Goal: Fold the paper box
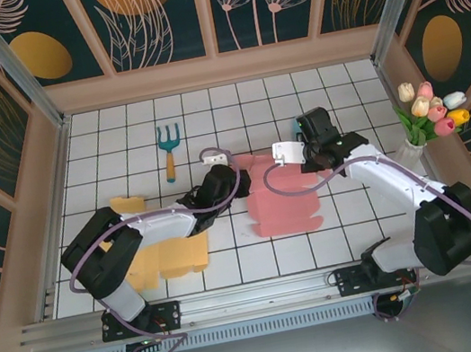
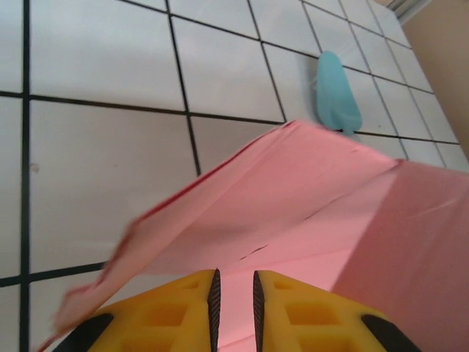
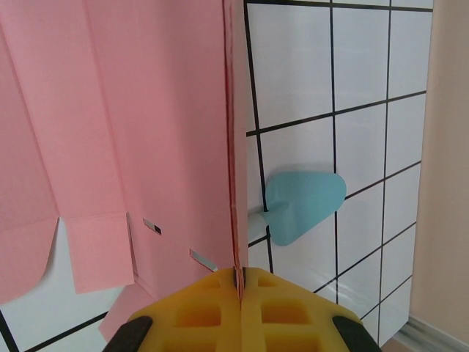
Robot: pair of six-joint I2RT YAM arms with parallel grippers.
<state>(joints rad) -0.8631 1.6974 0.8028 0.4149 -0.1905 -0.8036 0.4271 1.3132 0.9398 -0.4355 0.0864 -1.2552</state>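
Observation:
The pink paper box [image 1: 280,197] lies as a partly flat sheet in the middle of the tiled table. Its left flap [image 2: 293,198] is raised off the tiles and slopes up just beyond my left gripper [image 2: 234,275], whose jaws stand a narrow gap apart with pink paper showing behind the gap. In the top view the left gripper [image 1: 238,180] sits at the sheet's left edge. My right gripper [image 3: 239,271] is shut on the thin edge of an upright side panel [image 3: 233,132] of the paper box. From above, the right gripper [image 1: 304,159] is at the sheet's far right corner.
A light blue trowel [image 3: 304,205] lies on the tiles right beside the gripped panel. A teal and orange garden fork [image 1: 169,148] lies at the back left. Yellow paper [image 1: 172,255] sits under the left arm. A vase of tulips [image 1: 430,114] stands at the right wall.

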